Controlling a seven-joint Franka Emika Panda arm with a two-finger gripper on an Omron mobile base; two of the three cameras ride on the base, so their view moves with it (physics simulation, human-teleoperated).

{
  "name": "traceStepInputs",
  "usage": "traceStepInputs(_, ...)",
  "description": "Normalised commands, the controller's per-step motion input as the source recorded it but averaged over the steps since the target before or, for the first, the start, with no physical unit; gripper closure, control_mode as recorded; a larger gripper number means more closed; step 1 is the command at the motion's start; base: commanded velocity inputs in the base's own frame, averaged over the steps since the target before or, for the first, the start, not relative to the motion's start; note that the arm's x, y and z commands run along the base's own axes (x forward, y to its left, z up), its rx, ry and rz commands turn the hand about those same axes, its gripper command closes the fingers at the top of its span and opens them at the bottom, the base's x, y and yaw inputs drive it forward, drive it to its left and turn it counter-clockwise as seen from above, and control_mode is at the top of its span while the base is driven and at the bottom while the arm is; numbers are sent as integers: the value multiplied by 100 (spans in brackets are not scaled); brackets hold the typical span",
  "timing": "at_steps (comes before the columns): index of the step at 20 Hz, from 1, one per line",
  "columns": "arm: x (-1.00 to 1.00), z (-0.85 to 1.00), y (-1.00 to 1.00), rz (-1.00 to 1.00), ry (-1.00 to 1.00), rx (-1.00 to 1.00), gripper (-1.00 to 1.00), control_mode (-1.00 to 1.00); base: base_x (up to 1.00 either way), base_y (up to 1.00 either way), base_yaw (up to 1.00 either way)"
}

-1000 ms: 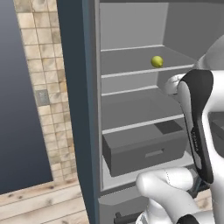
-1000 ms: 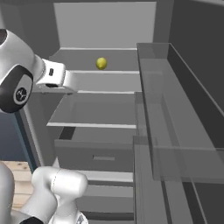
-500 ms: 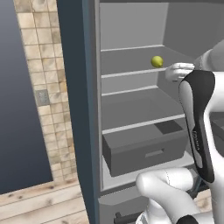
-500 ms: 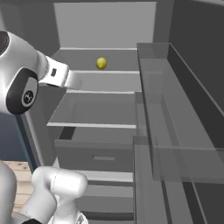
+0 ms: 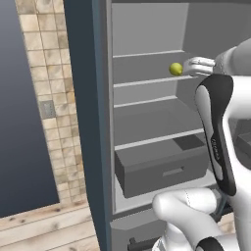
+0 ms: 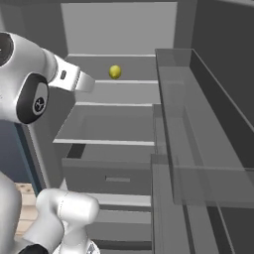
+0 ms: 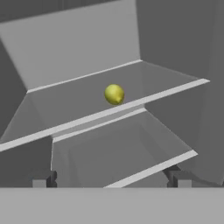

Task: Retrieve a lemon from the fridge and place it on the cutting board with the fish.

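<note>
Open fridge (image 6: 124, 30), lemon (image 7: 114, 94) on upper shelf, pincer (image 7: 111, 181) tips barely visible

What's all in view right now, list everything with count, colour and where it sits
lemon: one, yellow-green, on the upper shelf inside the fridge
fridge: one, dark grey, door open
shelves: several, grey, stacked inside the fridge
drawer: one, grey, below the shelves
door bins: clear grey, on the open door at right
tiled wall: beige, left of the fridge
gripper: one, fingertips spread, short of the lemon and aimed at it
</note>
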Motion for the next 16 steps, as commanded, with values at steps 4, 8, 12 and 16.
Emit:
traceStepInputs(4,15,0,-9,0,1,0,-100,-100,0,0,0)
traceStepInputs(8,39,-12,-20,0,0,0,-100,-100,0,0,0)
traceStepInputs(12,48,-1,-18,0,1,0,-100,-100,0,0,0)
traceStepInputs(16,56,-1,-2,0,8,-4,-100,-100,0,0,0)
